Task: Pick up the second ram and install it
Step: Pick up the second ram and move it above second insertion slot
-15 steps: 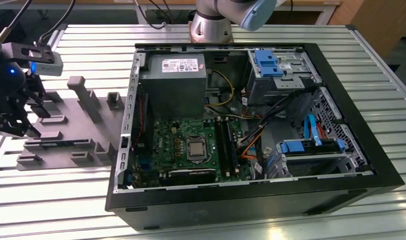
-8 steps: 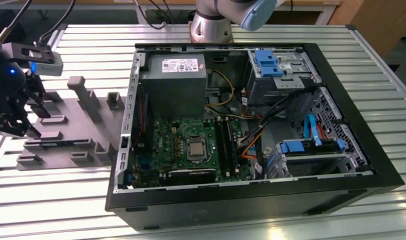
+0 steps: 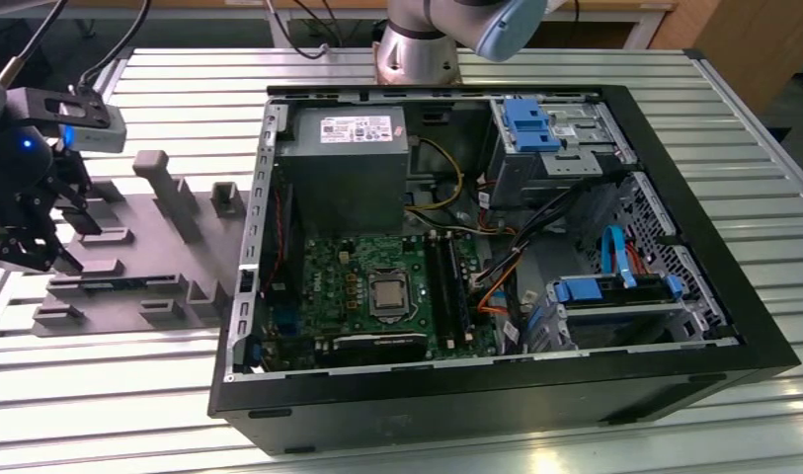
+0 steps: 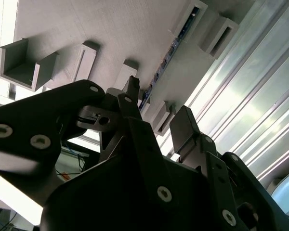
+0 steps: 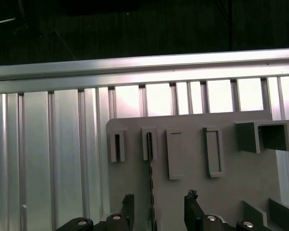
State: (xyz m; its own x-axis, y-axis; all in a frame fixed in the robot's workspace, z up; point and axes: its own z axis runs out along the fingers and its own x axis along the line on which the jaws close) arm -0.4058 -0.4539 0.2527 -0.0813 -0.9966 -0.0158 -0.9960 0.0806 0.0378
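Grey printed fixture carries the thin blue circuit-board ram stick edge-up in its slots; my black gripper hangs open over it. Risk, in my judgement: off-centre closing would tilt or jam the stick.

The arm reaches to the exterior view's left, its gripper pointing down with both black fingers spread apart.

My gripper over the second ram in the tray, computer case toward the exterior view's right.
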